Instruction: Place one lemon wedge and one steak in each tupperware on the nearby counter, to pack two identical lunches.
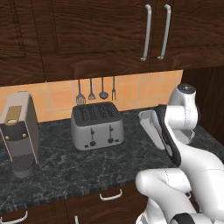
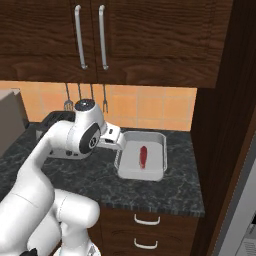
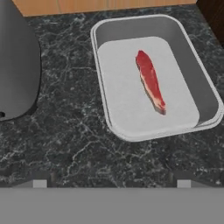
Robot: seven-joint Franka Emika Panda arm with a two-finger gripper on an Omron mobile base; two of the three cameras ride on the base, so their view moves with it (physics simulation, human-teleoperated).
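Overhead, steak (image 3: 151, 82) lies inside tupperware (image 3: 204, 98); jaws spread.

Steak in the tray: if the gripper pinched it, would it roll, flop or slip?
The steak lies flat and elongated in the tupperware, so rolling seems unlikely. It looks thin, probably light. A mid-length pinch might let the ends droop, though stiffness cannot be judged.
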